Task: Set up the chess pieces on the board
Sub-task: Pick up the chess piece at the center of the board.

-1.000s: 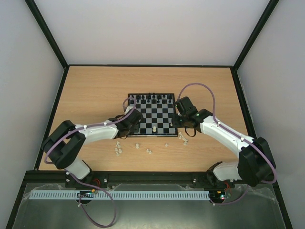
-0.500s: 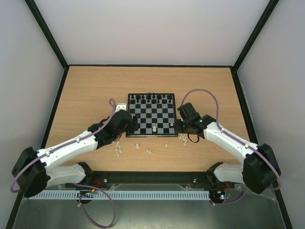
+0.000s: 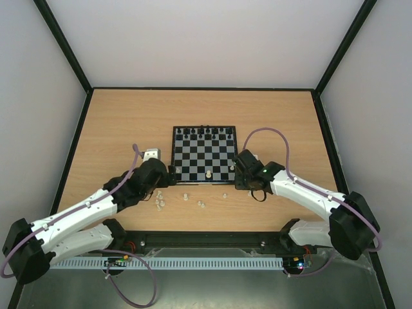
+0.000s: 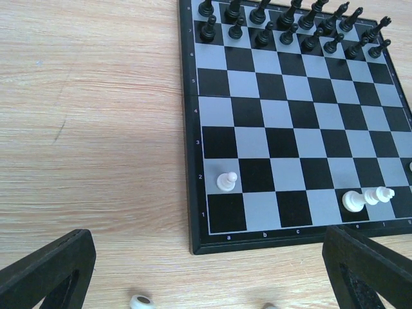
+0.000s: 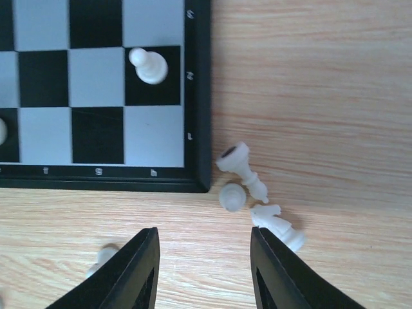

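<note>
1. The right claw (image 5: 205, 244) is released and empty. Its black fingers (image 5: 138, 273) are spread over the bench (image 5: 309, 77), just off the near right corner of the board (image 5: 197, 96).
2. The left claw (image 4: 207, 261) is also released and empty, off the board's near left corner.
3. Three pieces (image 5: 241, 164) lie toppled just right of the right claw. More are scattered along the bench near the board's near edge.
4. On the board, a pawn (image 4: 226, 182) stands at the left of the second row and another at the right. One more piece sits on the near row. The black pieces (image 4: 290, 26) fill the two far rows.
5. By my reading the task is at an early stage, with most of the pieces not yet placed.
6. The pieces are glossy cream plastic, turned and knobbed. The bench is wood-grain laminate, and the board is flat with printed coordinates on its frame.
</note>
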`<control>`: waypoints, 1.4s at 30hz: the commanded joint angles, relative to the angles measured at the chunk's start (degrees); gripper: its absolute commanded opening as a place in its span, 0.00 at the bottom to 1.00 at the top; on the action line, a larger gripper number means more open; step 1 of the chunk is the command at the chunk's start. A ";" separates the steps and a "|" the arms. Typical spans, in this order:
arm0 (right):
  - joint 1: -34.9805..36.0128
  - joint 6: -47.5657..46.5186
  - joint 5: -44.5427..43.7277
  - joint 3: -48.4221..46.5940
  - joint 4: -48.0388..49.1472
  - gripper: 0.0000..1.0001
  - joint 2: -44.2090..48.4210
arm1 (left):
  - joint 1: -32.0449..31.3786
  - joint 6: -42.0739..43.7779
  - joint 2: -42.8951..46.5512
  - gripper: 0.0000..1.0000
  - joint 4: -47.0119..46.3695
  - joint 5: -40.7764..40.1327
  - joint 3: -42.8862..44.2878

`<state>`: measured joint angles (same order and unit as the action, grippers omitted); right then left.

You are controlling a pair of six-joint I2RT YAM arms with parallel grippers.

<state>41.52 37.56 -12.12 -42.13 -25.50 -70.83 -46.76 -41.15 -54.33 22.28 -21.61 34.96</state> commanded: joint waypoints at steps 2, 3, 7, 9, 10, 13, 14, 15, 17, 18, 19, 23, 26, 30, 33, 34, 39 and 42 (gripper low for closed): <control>0.73 3.84 -2.50 2.04 -3.07 0.39 -2.06 | -0.33 -0.03 0.74 1.00 1.65 -0.87 -0.78; 0.82 3.96 -2.47 2.25 -2.87 0.39 -2.38 | -0.29 0.11 0.59 0.99 1.54 -0.69 -0.69; 0.84 3.90 -2.09 2.77 -1.61 0.39 -3.82 | -0.35 0.45 0.21 0.99 0.89 -0.35 -0.82; 0.85 3.78 -2.65 2.76 -1.42 0.36 -4.68 | -0.33 0.48 0.20 0.99 0.91 -0.36 -0.82; 0.85 3.67 -2.98 2.63 -1.30 0.35 -5.12 | -0.32 0.52 0.31 0.99 0.85 -0.26 -0.80; 0.84 3.29 -3.29 2.31 -0.59 0.35 -6.62 | -0.33 0.47 0.69 0.99 0.86 -0.36 -0.89; 0.83 3.12 -3.60 1.88 -0.59 0.34 -7.21 | -0.32 0.41 0.75 1.00 0.84 -0.37 -0.94; 0.84 2.99 -4.10 1.67 -0.50 0.33 -7.57 | -0.32 0.40 0.80 0.99 0.85 -0.37 -0.98; 0.60 2.55 -4.50 1.26 -0.31 0.32 -8.23 | -0.34 0.45 0.75 0.99 0.84 -0.37 -0.98; 0.52 2.26 -4.50 1.02 -0.32 0.31 -8.53 | -0.35 0.41 0.76 0.99 0.77 -0.37 -1.10; 0.37 2.06 -4.43 0.77 -0.23 0.30 -8.80 | -0.34 0.41 0.73 1.00 0.71 -0.37 -1.10; -0.14 1.23 -4.11 0.15 0.36 0.25 -9.31 | -0.28 0.30 0.67 0.99 0.56 -0.37 -1.36; -0.27 0.73 -3.99 -0.26 0.66 0.23 -9.49 | -0.30 0.36 0.63 0.99 0.43 -0.40 -1.54; -0.57 0.12 -3.75 -0.62 1.05 0.21 -10.22 | -0.30 0.25 0.63 1.00 0.32 -0.54 -1.75; -0.70 -0.22 -3.62 -0.69 1.34 0.20 -10.87 | -0.27 0.18 0.61 1.00 0.18 -0.45 -1.90; -0.74 -0.29 -3.61 -0.68 1.49 0.19 -11.05 | -0.29 0.15 0.55 0.99 0.10 -0.38 -1.96; -1.24 -0.62 -3.57 -0.66 1.84 0.15 -11.43 | -0.35 0.16 0.49 1.00 0.12 -0.37 -1.90; -1.48 -0.85 -3.64 -0.67 1.77 0.11 -11.23 | -0.31 0.11 0.54 1.00 0.03 -0.37 -1.91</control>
<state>40.51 37.28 -15.05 -41.74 -22.68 -81.60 -46.76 -41.15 -54.08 22.52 -21.63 33.65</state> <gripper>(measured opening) 0.133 0.994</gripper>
